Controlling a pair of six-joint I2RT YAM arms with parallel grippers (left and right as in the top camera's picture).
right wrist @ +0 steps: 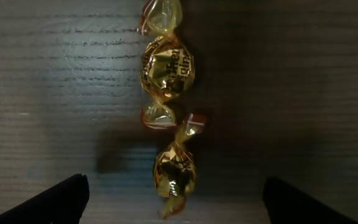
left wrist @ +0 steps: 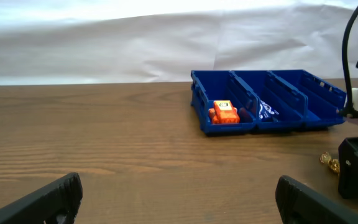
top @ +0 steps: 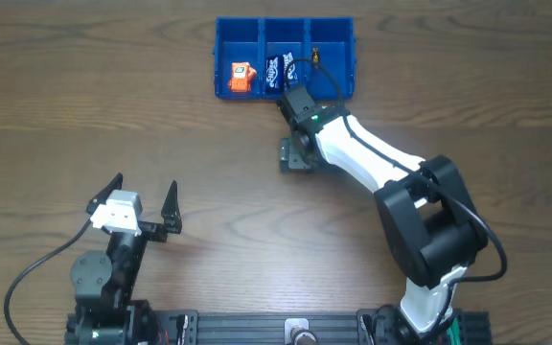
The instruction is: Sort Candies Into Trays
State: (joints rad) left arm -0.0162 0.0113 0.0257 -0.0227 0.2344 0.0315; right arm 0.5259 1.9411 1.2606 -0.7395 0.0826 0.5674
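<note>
Pick-up step: right gripper (right wrist: 179, 205), jaws apart, over two gold-wrapped candies (right wrist: 168, 68) at 6 o'clock of the blue three-bin tray (top: 286, 20); the next move probably calls for descending and closing on one; left gripper (top: 145, 182) at 8 o'clock, jaws apart.

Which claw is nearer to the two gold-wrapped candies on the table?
Right. The right claw hangs directly over the gold-wrapped candies; the left claw is far off to one side of them.

Top view evenly bright; right wrist view dim, shadowed
</note>
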